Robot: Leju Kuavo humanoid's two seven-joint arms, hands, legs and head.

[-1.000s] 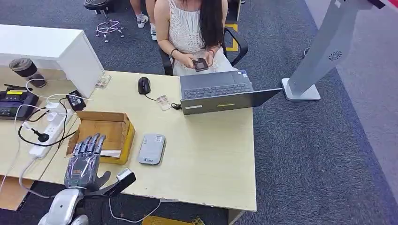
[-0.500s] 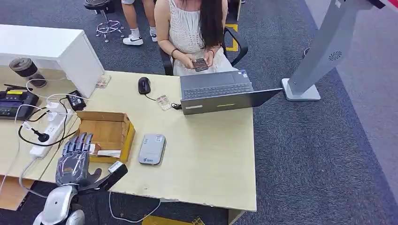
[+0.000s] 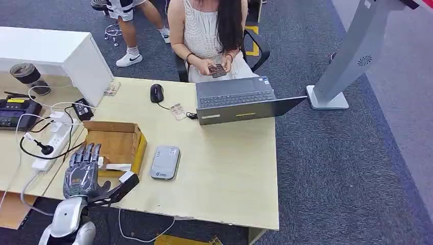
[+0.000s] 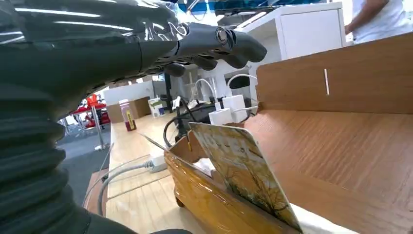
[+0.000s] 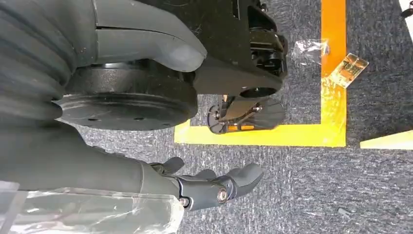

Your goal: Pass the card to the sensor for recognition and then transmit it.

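Desk [image 3: 224,168], light wood, seen from the head view; items listed left to right.

Black desk phone [image 3: 15,112] at the far left edge, beside a white power strip [image 3: 51,140] with black and white cables.

Left hand [image 3: 81,171]: palm down, fingers spread apart and extended, holding nothing. It hovers over the near left corner of the cardboard box [image 3: 115,145], fingertips at the box's near rim; thumb points right along the desk edge. The left wrist view shows the fingers [image 4: 214,41] lifted above the box, not touching the card.

Cardboard box: open top, brown inside, yellow outer side.

Card [image 4: 243,173]: inside the box, standing on its long edge and leaning against the near wall. Long axis runs along that wall, left to right across the desk; printed face tilted upward toward the box interior. In the head view it shows as a small brownish patch by the fingertips.

Grey card sensor [image 3: 165,162]: flat on the desk, just right of the box, apart from it.

Black mouse [image 3: 157,93] and open laptop [image 3: 240,99] at the far side.

Seated person [image 3: 212,30] behind the laptop, holding a phone.

Right hand [image 5: 209,187]: hangs over carpeted floor, fingers loosely apart, holding nothing.
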